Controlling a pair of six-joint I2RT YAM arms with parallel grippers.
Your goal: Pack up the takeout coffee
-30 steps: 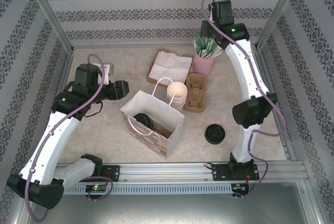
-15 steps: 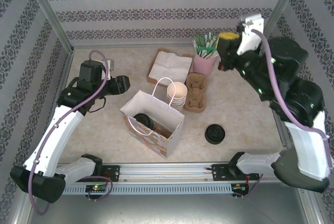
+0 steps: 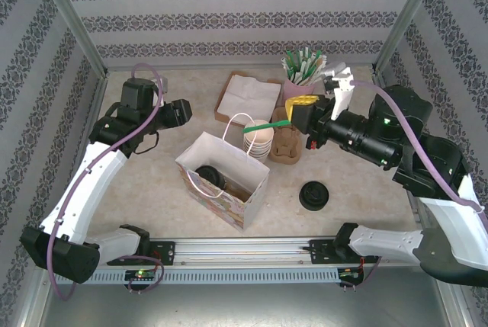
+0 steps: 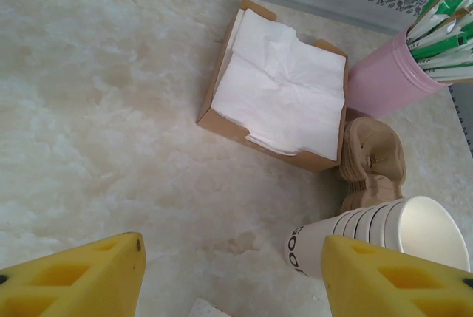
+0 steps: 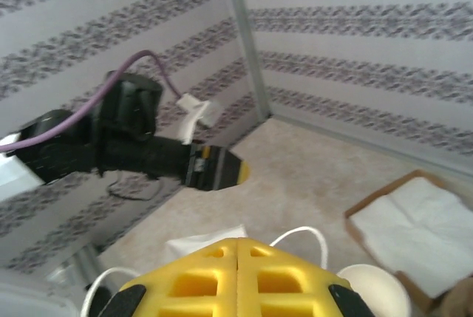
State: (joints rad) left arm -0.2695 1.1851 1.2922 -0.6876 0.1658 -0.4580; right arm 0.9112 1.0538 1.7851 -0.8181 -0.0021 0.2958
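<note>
- Across the cell floor lies a beige marbled tabletop (image 3: 152, 190), faintly stained; an aluminium rail (image 3: 252, 249) runs along its near edge.
- Pale wallpaper (image 3: 229, 7) with dark floral bands covers the walls, with metal posts at the corners.
- A paper bag (image 3: 229, 190) stands open mid-table, and the takeout coffee (image 3: 208, 177) sits inside it, its black lid showing.
- Writing: dark print on the side of the cream cup stack (image 4: 384, 228) is cut off and unreadable. The bag carries a coloured pattern low down, with no legible words.
- The left gripper (image 4: 233, 258) has its fingers spread wide with nothing between them, above bare table near the napkin box (image 4: 281, 95).
- The right gripper (image 3: 296, 110) has its fingers pressed together on a green stick (image 3: 265, 124), which crosses over the cups.
</note>
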